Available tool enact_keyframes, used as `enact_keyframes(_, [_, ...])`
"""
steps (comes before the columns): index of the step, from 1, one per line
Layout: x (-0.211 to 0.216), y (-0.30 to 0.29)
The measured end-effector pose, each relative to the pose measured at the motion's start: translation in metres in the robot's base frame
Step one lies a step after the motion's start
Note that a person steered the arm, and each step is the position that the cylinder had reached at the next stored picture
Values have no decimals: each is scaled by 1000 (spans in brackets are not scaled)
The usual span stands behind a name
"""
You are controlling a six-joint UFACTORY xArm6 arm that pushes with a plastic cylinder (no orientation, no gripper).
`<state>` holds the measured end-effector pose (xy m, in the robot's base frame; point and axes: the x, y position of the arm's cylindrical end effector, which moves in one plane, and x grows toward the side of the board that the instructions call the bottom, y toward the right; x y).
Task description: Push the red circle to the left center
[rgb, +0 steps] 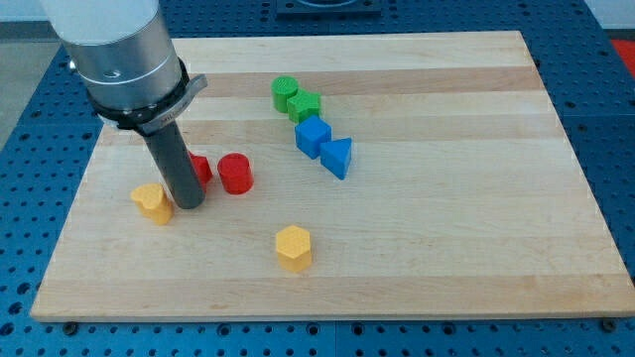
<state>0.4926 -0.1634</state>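
The red circle (236,173) is a short red cylinder standing left of the board's middle. A second red block (201,169) sits just to its left, partly hidden behind my rod, so its shape cannot be made out. My tip (190,205) rests on the board just below and left of that hidden red block, about 45 px left of the red circle and apart from it. A yellow block (152,202) lies right next to my tip on its left.
A yellow hexagon (294,247) lies below the middle. A green circle (285,92) and a green block (306,106) sit near the top middle, with a blue cube (313,136) and a blue triangle (337,156) just below them. The wooden board (476,198) ends at blue flooring.
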Motion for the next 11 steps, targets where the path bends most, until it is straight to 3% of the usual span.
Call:
enact_keyframes(3, [15, 73])
enact_keyframes(5, [-24, 90])
enact_keyframes(7, [0, 85])
enact_keyframes(9, [-21, 24])
enact_keyframes(11, [-30, 19])
